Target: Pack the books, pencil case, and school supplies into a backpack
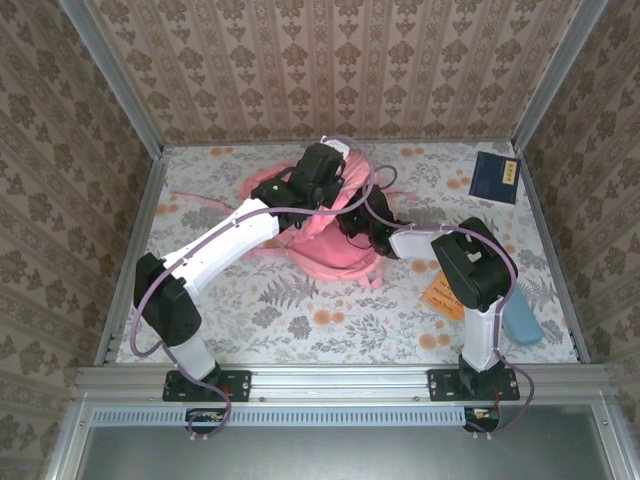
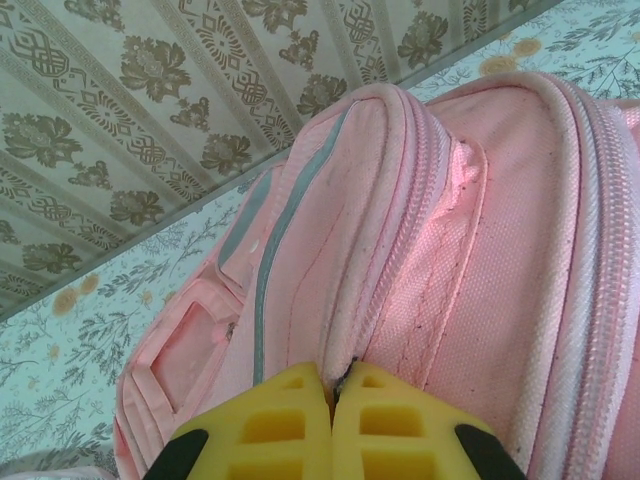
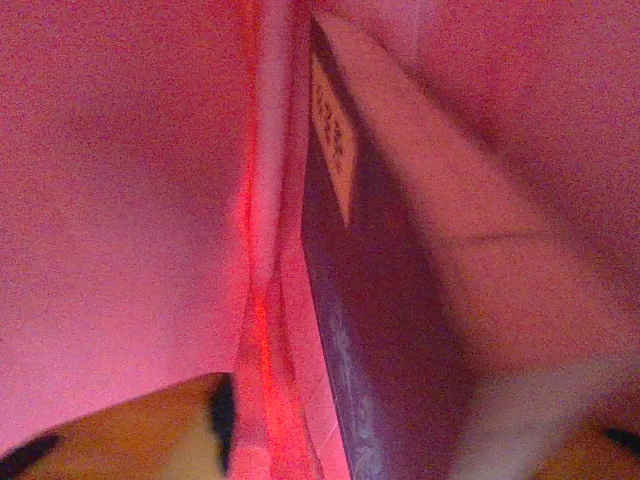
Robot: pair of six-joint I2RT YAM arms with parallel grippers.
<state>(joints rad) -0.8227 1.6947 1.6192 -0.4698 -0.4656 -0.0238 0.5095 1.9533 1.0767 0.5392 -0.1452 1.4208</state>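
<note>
Backpack (image 1: 335, 258) at tabletop (image 1: 300, 310) centre. Left pincer (image 2: 335, 388) closed, pinching backpack fabric at zipper seam; left arm (image 1: 215, 250) stretched diagonally from lower left of frame. Right pincer (image 3: 405, 430) wide, inside backpack, navy book (image 3: 380, 330) between fingers, contact unclear; right arm (image 1: 470, 270) folded, reaching left.

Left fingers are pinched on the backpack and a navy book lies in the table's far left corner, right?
Not quite: the navy book lies in the far right corner, as the top external view shows. The left fingers are pinched on the backpack.
</note>
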